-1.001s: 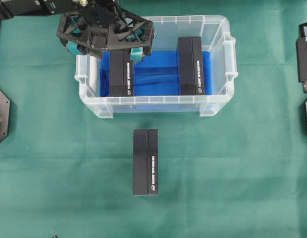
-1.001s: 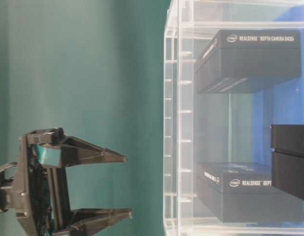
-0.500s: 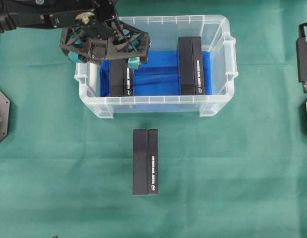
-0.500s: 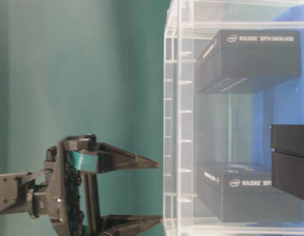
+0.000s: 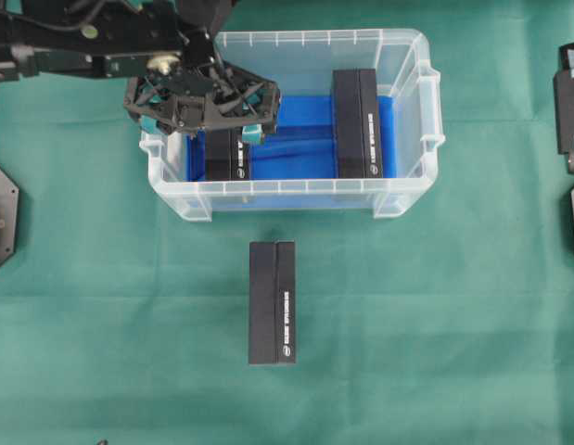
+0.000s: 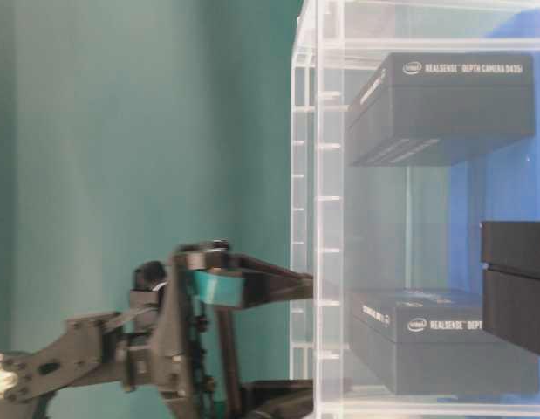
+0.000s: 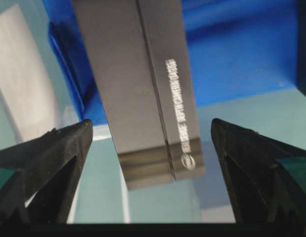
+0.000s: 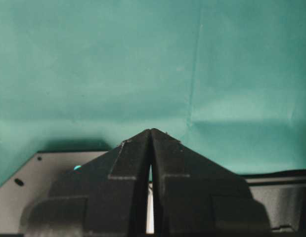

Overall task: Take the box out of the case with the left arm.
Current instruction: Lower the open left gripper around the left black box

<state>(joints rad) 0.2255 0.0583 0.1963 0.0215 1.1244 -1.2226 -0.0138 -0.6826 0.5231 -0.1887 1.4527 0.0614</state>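
Green cloth (image 5: 435, 324) covers the whole table. Nearest the front edge, one black box (image 5: 272, 303) lies on the cloth, outside the case (image 5: 412, 199). Behind it, the clear case holds two more: left box (image 5: 227, 156) and right box (image 5: 358, 123), both on the blue lining (image 5: 300, 139). Left gripper (image 5: 202, 127) hangs over the left box's near half, jaws spread wide either side; contact unclear, probably none. Right gripper (image 8: 151, 136) sits off over bare cloth, fingers pressed together, nothing between them.
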